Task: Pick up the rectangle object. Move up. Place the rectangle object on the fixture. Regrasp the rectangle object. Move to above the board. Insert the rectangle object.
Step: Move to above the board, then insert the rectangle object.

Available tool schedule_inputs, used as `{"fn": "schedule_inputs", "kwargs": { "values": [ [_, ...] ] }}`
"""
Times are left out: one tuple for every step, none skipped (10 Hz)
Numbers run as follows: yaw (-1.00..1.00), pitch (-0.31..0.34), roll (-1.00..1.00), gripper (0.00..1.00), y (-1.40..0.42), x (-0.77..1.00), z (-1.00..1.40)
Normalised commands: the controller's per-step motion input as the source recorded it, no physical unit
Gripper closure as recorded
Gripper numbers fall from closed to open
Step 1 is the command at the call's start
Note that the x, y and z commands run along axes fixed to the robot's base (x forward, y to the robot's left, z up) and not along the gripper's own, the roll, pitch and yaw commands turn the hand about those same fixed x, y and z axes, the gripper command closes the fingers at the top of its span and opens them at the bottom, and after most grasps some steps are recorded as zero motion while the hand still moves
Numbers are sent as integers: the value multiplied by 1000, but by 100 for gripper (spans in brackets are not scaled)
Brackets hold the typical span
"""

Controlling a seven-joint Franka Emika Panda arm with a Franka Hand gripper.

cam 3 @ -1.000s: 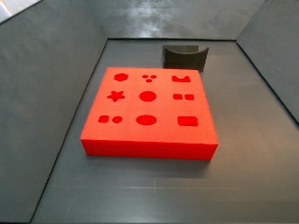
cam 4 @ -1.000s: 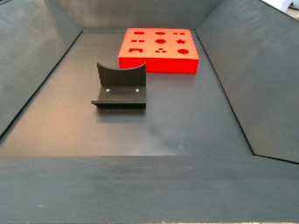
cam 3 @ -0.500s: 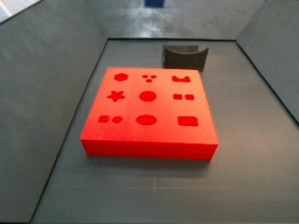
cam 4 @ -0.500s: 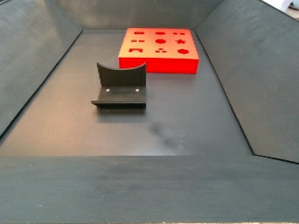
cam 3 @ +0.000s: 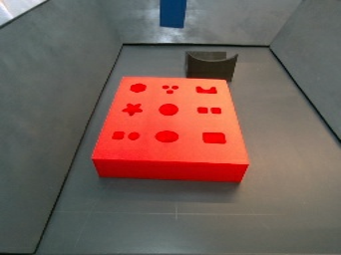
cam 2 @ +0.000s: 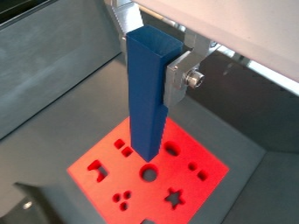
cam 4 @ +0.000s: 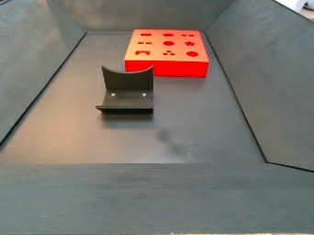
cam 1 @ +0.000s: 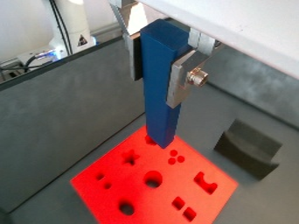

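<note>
In both wrist views the hand grips the long, slim blue bar upright between flat silver fingers, hanging above the thick red board; in a side view its tip shows at top centre; the dark grey fixture stands apart.

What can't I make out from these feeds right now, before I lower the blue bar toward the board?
- Pincer: out of frame in both side views; only the rectangle object's lower end enters one at the frame's upper edge.
- Rectangle object: its lower end covers part of the board in both wrist views, so the hole beneath is hidden.
- Fixture: cut off by the frame edge in a wrist view.
</note>
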Motion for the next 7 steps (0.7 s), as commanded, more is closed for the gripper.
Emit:
{"fn": "schedule_inputs", "kwargs": {
  "values": [
    [-23,-22,-268,100,11,-36,-4],
    [-20,-20,-207,100,12,-27,1],
    [0,0,-10,100,0,0,0],
    [-97,-130,-33,100,0,-209,0],
    [-171,-144,-149,100,-186,29,-597],
    [-157,-113,-219,100,-140,246,-640],
    [-243,-70,-234,100,-51,414,-609]
  ]
}}
